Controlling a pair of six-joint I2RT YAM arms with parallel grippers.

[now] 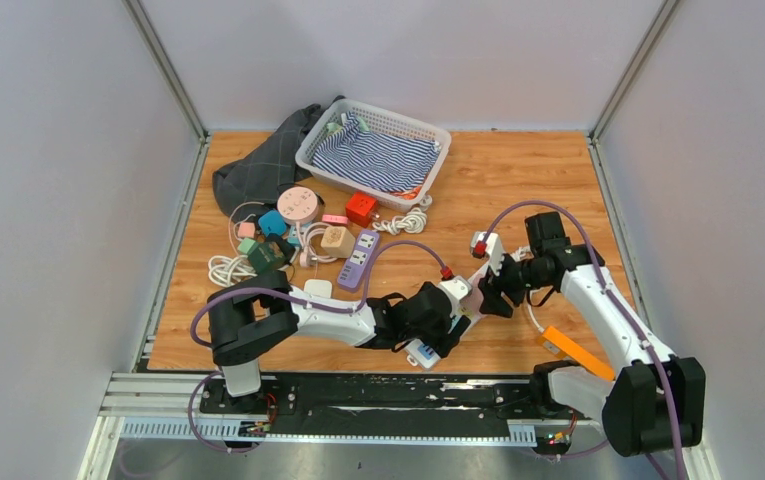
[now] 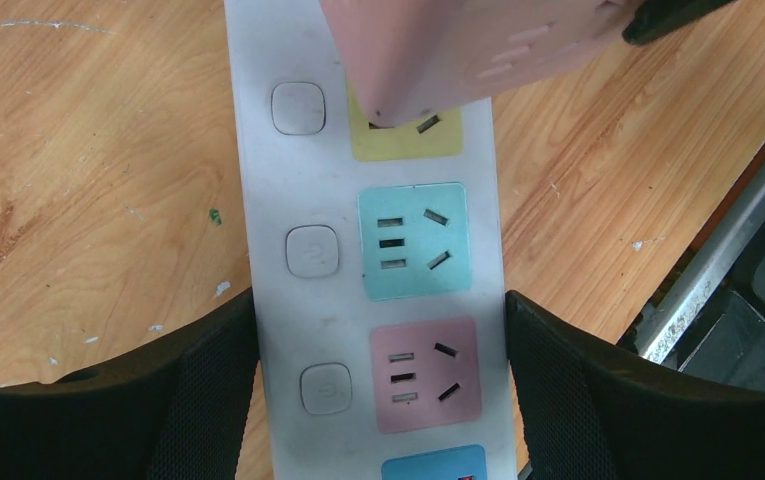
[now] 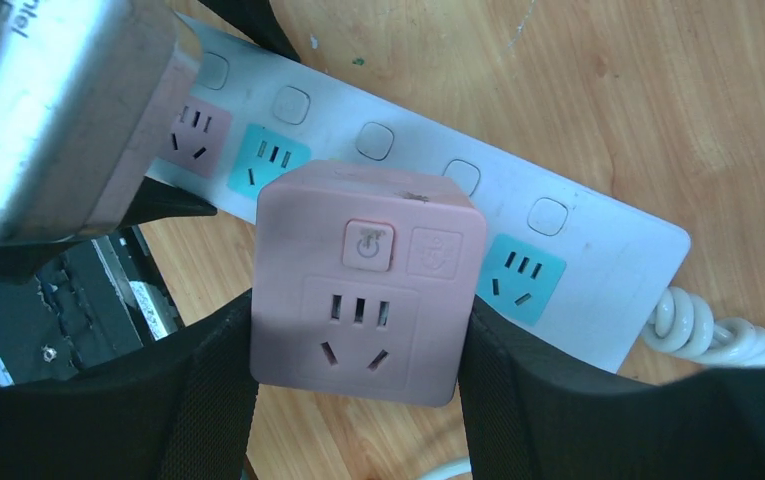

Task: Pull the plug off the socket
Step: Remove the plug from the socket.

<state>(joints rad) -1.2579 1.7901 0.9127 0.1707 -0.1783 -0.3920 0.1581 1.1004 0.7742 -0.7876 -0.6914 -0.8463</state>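
Note:
A white power strip (image 2: 268, 200) with coloured sockets lies on the wood table near the front edge; it also shows in the right wrist view (image 3: 598, 260) and the top view (image 1: 424, 352). My left gripper (image 2: 380, 330) is shut on the strip's sides at the pink socket. A pink cube plug (image 3: 358, 270) sits over the strip's yellow socket (image 2: 403, 140), tilted, with one slot showing beside it. I cannot tell whether its pins are still in. My right gripper (image 3: 358, 340) is shut on the cube's sides. In the top view the two grippers meet at front centre, left (image 1: 440, 320) and right (image 1: 493, 290).
A white basket (image 1: 436, 135) with striped cloth stands at the back. A dark cloth (image 1: 258, 165) and several plugs, adapters and cords (image 1: 298, 230) lie at back left, with a purple strip (image 1: 358, 258). The strip's coiled white cord (image 3: 708, 330) trails right. The metal rail (image 2: 718, 270) runs close by.

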